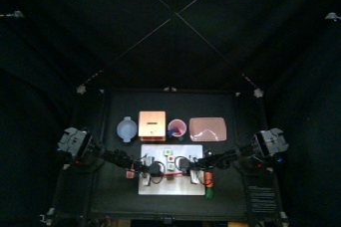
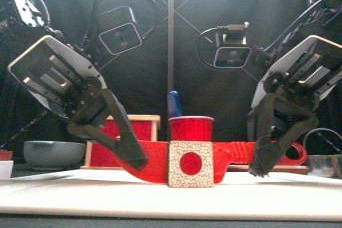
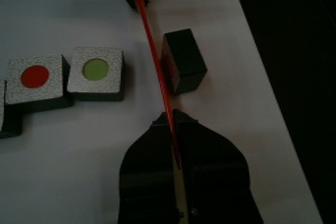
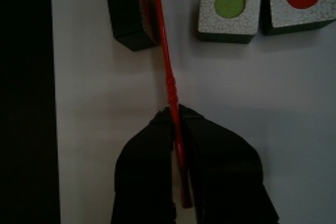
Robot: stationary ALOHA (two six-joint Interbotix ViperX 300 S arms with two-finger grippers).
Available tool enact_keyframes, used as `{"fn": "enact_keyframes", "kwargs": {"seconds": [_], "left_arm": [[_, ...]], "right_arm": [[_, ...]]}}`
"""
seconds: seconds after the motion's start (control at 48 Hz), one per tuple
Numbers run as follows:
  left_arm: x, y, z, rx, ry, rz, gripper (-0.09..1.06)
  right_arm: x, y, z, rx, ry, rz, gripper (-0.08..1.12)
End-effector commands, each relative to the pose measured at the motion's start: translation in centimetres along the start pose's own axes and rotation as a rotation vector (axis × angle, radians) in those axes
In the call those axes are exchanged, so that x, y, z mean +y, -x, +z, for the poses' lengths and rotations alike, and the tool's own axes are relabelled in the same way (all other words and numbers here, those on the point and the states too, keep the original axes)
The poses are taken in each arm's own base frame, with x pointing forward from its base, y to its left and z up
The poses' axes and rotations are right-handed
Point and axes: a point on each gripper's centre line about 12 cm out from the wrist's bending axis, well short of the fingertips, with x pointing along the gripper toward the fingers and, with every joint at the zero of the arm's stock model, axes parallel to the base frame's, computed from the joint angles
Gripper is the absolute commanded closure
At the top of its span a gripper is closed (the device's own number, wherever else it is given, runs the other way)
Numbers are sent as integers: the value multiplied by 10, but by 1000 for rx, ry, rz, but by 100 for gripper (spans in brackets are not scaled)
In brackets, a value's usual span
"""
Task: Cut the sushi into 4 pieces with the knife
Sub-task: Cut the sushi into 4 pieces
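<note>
Though a single sushi piece (image 2: 190, 164) is seen from the front, several are shown on the board (image 3: 79, 12) by the wrist views. The knife (image 3: 148, 41) is clamped at either end by the closed left gripper (image 3: 170, 128) and right gripper (image 4: 174, 118).

My booth is dim, black curtains (image 1: 80, 32) swallowing the light; overhead light brightens only the white cutting board (image 1: 186, 183), against which my fingers (image 3: 147, 169) show near-black.

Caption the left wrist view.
Left gripper clamps a thin red toy knife over the white cutting board, beside one dark green sushi block.
</note>
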Motion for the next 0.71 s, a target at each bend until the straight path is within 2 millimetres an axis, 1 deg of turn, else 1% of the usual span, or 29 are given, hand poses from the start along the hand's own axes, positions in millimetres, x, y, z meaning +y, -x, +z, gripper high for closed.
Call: {"fn": "enact_keyframes", "kwargs": {"seconds": [0.021, 0.083, 0.167, 0.229, 0.333, 0.375, 0.396, 0.417, 0.458, 0.521, 0.583, 0.667, 0.708], "left_arm": [[15, 2, 0, 8, -24, 21, 75], [19, 5, 4, -3, -41, 23, 75], [18, 8, 7, -13, -62, 16, 74], [18, 11, 9, -15, -63, 15, 70], [13, 16, 18, -34, -59, 6, 52], [10, 20, 24, -52, -54, 2, 41], [10, 21, 25, -57, -50, 1, 37], [9, 24, 28, -66, -47, 1, 32], [9, 28, 31, -74, -44, 1, 25], [8, 40, 39, -90, -42, -1, 13], [8, 52, 45, -101, -43, -4, 7], [7, 69, 49, -115, -42, -6, 6], [7, 79, 50, -125, -41, -8, 6]], "right_arm": [[-20, 4, 10, -24, -27, -35, 89], [-20, 6, 13, -32, -22, -34, 89], [-18, 10, 14, -28, -21, -29, 89], [-18, 13, 15, -30, -24, -27, 89], [-12, 16, 17, -37, -19, -14, 89], [-11, 17, 18, -41, -18, -11, 89], [-11, 18, 18, -41, -19, -11, 89], [-10, 20, 19, -45, -19, -9, 89], [-10, 23, 20, -48, -17, -7, 89], [-8, 33, 24, -56, -15, 1, 89], [-6, 43, 25, -55, -17, 8, 89], [-4, 57, 20, -24, -34, 21, 89], [-3, 67, 16, 6, -55, 33, 89]]}}
